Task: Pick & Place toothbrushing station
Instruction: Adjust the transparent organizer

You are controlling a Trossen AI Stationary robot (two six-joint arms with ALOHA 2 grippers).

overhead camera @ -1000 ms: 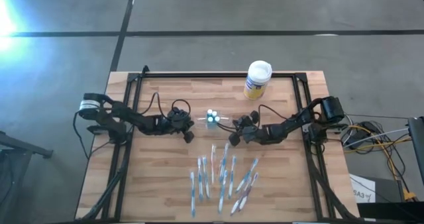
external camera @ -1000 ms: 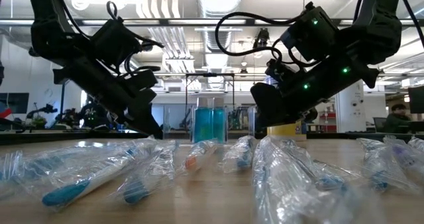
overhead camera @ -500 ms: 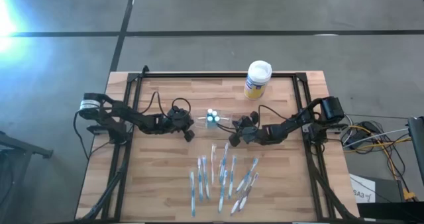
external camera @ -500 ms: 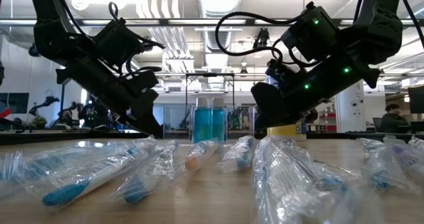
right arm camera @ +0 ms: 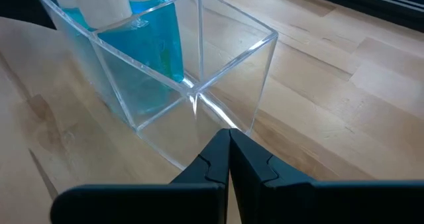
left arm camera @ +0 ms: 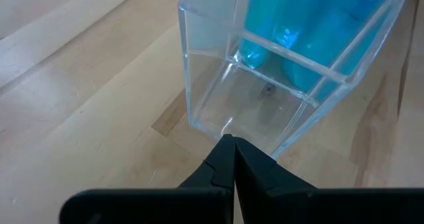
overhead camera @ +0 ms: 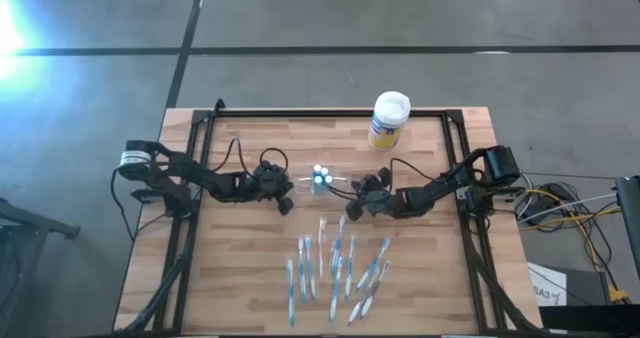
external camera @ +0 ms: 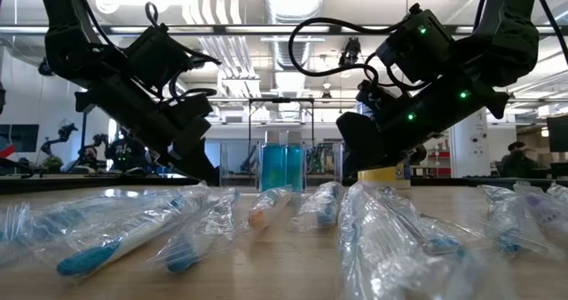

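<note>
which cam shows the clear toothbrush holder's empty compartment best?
Right wrist view: the clear holder fills the frame, its empty compartment nearest, blue bottles behind a divider. Left wrist view shows the opposite end similarly. High view gives only a faint outline; low view shows mostly the blue bottles between both arms.

A small clear plastic toothbrushing station [overhead camera: 322, 177] is standing upright on the wooden bench [overhead camera: 250, 268], near its middle. It is a see-through box divided into compartments by glassy walls. Four blue bottles [right arm camera: 142, 38] with white caps are sitting in one compartment [left arm camera: 311, 32], while the neighbouring compartment [right arm camera: 212, 65] is showing only bare wood through its walls.
</note>
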